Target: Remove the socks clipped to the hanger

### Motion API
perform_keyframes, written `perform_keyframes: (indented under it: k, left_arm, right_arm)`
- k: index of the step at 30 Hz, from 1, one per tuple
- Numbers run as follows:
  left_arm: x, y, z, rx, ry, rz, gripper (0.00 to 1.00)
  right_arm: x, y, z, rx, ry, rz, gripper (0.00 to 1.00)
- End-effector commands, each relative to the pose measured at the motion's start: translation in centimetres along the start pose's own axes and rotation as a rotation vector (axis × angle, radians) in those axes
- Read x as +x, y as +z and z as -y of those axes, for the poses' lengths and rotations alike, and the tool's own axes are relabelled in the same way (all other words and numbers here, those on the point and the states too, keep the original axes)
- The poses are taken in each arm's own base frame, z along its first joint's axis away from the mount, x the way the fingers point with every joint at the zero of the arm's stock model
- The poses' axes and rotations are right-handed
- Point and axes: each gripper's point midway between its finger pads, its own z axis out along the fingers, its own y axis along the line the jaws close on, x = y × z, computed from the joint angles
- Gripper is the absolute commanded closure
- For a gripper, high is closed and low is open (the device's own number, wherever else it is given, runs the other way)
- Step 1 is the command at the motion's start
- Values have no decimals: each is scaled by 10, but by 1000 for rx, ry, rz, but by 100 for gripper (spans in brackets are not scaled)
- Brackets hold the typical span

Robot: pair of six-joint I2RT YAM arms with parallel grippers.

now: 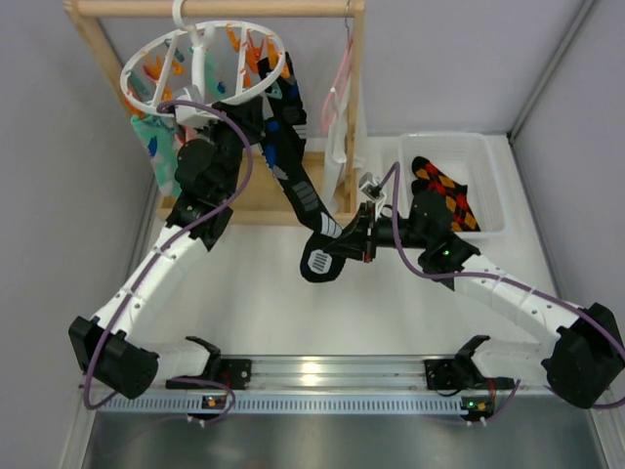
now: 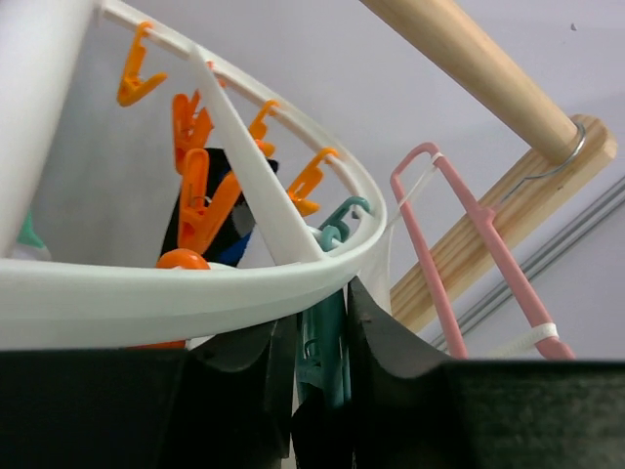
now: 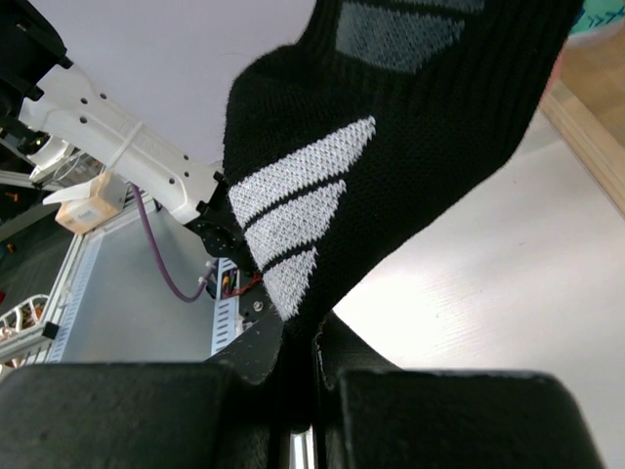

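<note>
The hanger [image 2: 146, 298] is hung by its hook from the top bar of the rack [image 1: 215, 8], at the far left of the table [image 1: 264, 313]. Orange and teal clips are seen along its white ring.

The left gripper [image 2: 320, 315] is raised to the underside of the ring. Its jaws are drawn in narrow around a teal clip [image 2: 322, 357], and both fingers are set against the clip's sides.

A black sock [image 1: 298, 186] with white and blue marks is clipped at the ring's right side and is stretched down and to the right, away from the hanger, over the table. Its lower end is pinched in the right gripper [image 1: 354, 242]. In the right wrist view those jaws are seen fully closed on the knit, with white stripes just above them.

A mint sock [image 1: 156, 147] is hung from the ring's left side, beside the left arm.

A white bin [image 1: 479, 161] is placed at the right of the table, and a diamond sock [image 1: 447, 193] is laid in it.
</note>
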Motion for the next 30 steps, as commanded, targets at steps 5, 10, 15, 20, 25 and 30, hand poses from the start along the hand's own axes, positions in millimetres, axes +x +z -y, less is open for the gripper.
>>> perform_keyframes:
  k: [5,10,15,20,25,30]
  left_arm:
    - [-27,3,23,75,1,68,100]
    - [-22,2,20,67,5,58,100]
    - [-13,-6,17,76,-13,32,76]
    - [-5,-23,18,112,-54,-8,40]
    - [4,-42,18,153,-69,-51,21]
    - [18,-72,0,136,-89,-88,2]
  right_arm:
    - [-27,4,-15,-54,-102,57,100]
    - [-24,2,-14,-44,-103,50,100]
    - [-27,-12,-7,75,-122,71,100]
    - [-30,-40,3,273,-122,74,100]
    - [-31,-69,23,492,-102,57,100]
    - [-47,-98,33,675,-104,92,99]
